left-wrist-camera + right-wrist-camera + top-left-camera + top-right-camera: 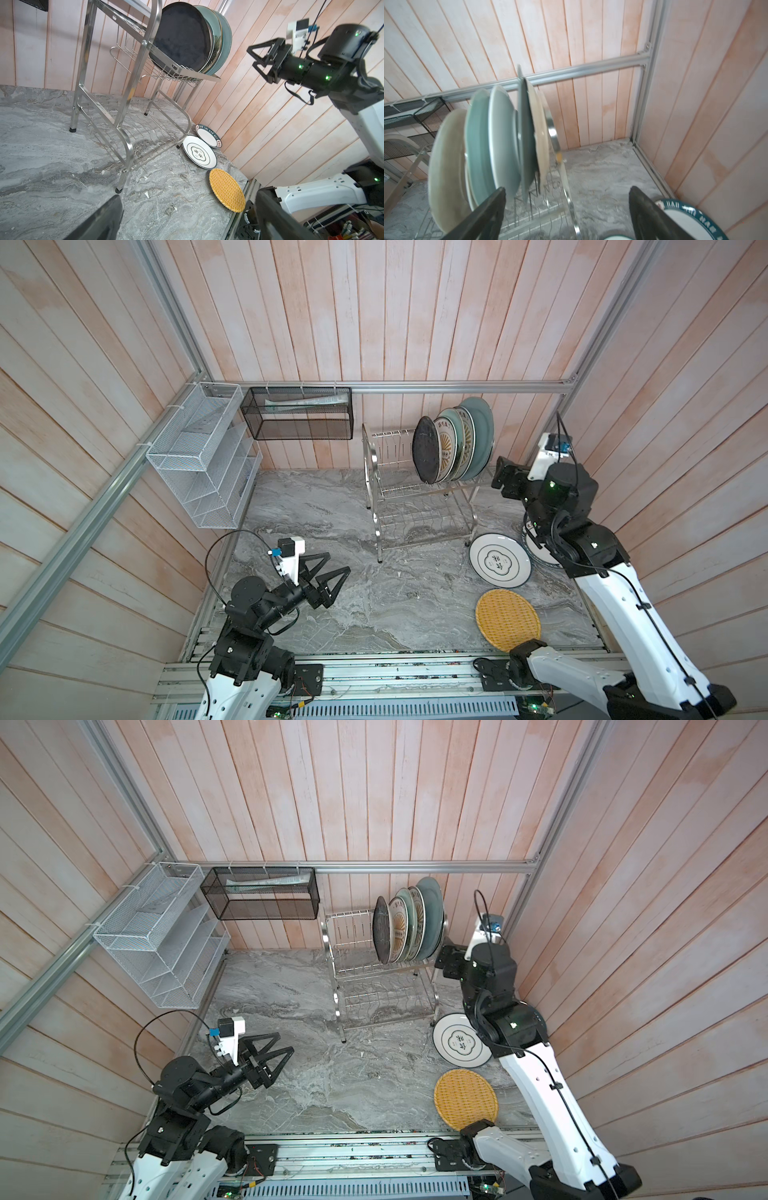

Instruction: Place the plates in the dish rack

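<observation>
Near the front left corner of the counter (374, 605) the left hand (338, 563) hovers with its fingers spread wide and nothing between them, pointing towards the middle. The dish rack (409, 492) stands against the back edge, right of centre. Its lower tier is bare, and the left slots of its upper tier are free. At the right end of that tier a row of plates (453, 443) stands on edge, dark plate (426, 450) leftmost and grey-blue plate (482, 439) rightmost. Just beside that end, at upper-tier height, is the right hand (252, 57) — open and empty, apart from the plates. Three plates remain flat along the right edge of the counter. A white plate with a centre emblem (500, 560) lies by the rack's front right foot. A white plate with a lettered teal rim (208, 136) touches or slightly underlaps it, nearer the wall. A yellow woven plate (508, 619) lies towards the front right corner. All three lie below and in front of the right hand, well apart from the left one, so the right arm looks the nearer. Being round and lying flat, a plate would likely need lifting by its rim and turning on edge before it meets a slot.
</observation>
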Robot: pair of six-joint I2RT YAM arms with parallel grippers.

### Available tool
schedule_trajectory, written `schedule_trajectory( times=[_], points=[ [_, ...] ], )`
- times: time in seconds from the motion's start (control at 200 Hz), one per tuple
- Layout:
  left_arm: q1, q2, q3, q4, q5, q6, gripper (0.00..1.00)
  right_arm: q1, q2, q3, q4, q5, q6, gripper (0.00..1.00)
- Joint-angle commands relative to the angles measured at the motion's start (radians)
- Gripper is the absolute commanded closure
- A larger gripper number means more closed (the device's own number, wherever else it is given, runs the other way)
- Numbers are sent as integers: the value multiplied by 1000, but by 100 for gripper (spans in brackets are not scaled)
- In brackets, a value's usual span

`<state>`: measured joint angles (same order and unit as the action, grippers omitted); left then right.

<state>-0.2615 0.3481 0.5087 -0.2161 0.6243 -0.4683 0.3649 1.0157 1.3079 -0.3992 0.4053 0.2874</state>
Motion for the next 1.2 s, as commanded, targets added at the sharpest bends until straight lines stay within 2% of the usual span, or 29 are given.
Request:
schedule_trajectory(
  times=[0.0, 0.21, 0.37, 0.48, 0.59, 0.84, 1.195],
  points=[
    [7, 5, 28, -9, 11, -7, 0, -105, -79, -185, 6, -163, 167, 7],
    [7, -5, 26, -9, 18, -10, 0, -421, -204, -479, 70, -414, 332, 3],
    [6, -5, 27, -9, 25, -12, 0, -674, -184, -669, 185, -600, 444, 2],
    [6, -5, 26, -6, 34, -13, 0, -793, -137, -743, 260, -656, 502, 2],
    [7, -5, 25, -5, 38, -12, 0, -871, -86, -798, 320, -658, 545, 2],
    [6, -1, 24, 2, 46, -14, 0, -1036, -19, -917, 491, -774, 615, 4],
    [7, 4, 20, 7, 48, -15, 0, -1081, 135, -956, 666, -832, 672, 9]
  ],
)
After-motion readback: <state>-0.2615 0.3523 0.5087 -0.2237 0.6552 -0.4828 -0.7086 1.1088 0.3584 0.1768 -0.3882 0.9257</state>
